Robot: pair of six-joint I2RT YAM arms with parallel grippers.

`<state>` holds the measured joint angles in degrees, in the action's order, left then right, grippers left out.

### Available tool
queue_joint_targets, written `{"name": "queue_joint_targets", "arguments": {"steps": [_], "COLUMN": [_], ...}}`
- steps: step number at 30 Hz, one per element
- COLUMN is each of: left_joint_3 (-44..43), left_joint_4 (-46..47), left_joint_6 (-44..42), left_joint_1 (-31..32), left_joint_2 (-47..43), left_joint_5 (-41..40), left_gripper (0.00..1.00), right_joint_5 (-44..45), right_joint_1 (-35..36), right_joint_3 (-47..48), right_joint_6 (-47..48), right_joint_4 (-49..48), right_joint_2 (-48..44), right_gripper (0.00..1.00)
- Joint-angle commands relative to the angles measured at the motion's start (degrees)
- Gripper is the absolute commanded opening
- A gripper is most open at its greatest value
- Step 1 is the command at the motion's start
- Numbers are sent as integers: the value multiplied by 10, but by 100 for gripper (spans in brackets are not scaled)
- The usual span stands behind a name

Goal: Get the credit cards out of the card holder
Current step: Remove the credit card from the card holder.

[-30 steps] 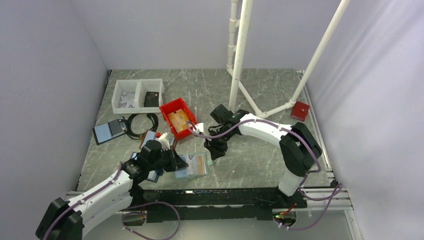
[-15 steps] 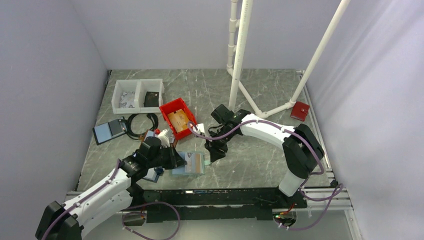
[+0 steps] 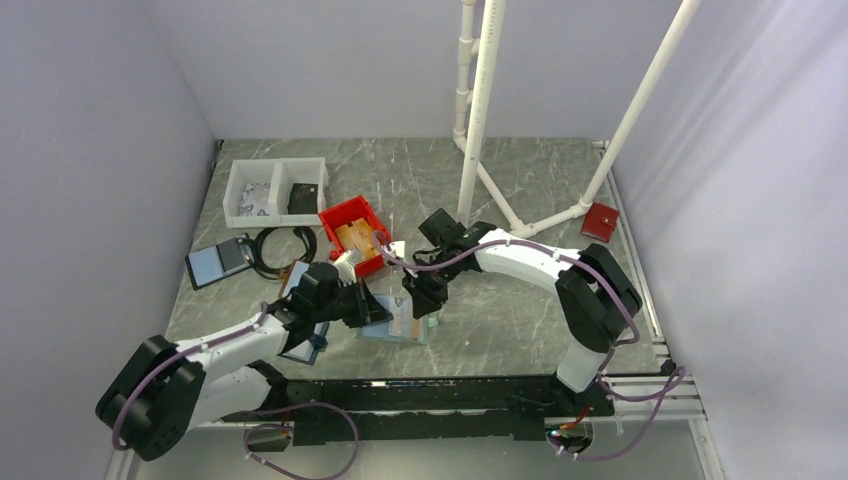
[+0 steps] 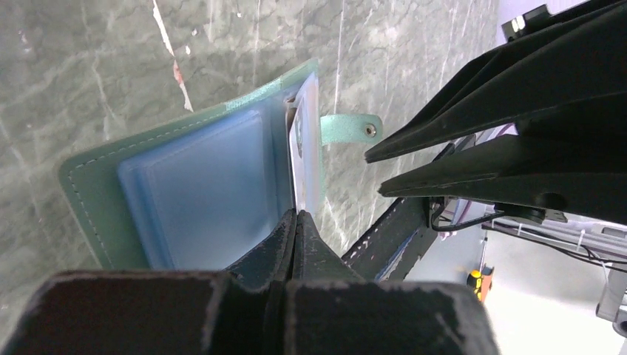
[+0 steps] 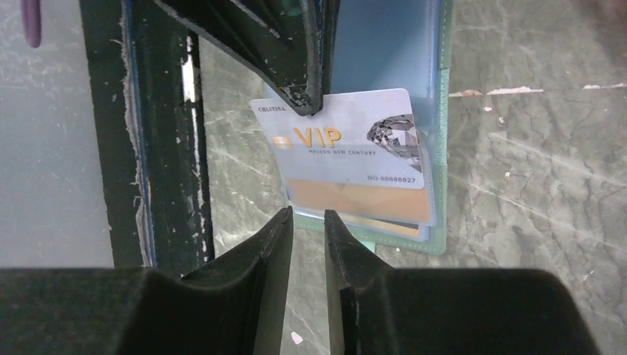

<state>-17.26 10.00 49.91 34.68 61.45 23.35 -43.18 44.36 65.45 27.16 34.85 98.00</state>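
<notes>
Low centre of the overhead view: the left pincer (image 4: 296, 216), closed, pinches the edge of the silver VIP card, lifting it from the opened teal card holder (image 3: 405, 330). The right pincer (image 5: 308, 216), narrowly open and empty, faces the protruding silver VIP card (image 5: 347, 144).

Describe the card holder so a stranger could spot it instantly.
On the marble table, start at the red bin and come toward the near edge. The card holder lies open there. Only it has a teal-green edge, a snap tab and pale blue clear pockets.

Teal card holder (image 4: 89, 185), seemingly silver card (image 5: 347, 151)
</notes>
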Motion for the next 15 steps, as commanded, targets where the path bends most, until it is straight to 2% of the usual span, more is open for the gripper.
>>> {"name": "queue_joint_targets", "arguments": {"steps": [1, 7, 15], "left_joint_3": [-6, -1, 10], "left_joint_4": [102, 95, 21], "left_joint_6": [18, 21, 23], "left_joint_1": [-1, -1, -2], "left_joint_2": [41, 58, 3], "left_joint_5": [25, 13, -25], "left_gripper": [0, 0, 0], "right_joint_5": [24, 51, 142], "right_joint_1": [-1, 3, 17], "right_joint_3": [-6, -4, 4], "right_joint_6": [-27, -45, -53], "right_joint_4": [-30, -38, -35], "right_joint_2": [23, 59, 111], "right_gripper": [23, 19, 17]}}
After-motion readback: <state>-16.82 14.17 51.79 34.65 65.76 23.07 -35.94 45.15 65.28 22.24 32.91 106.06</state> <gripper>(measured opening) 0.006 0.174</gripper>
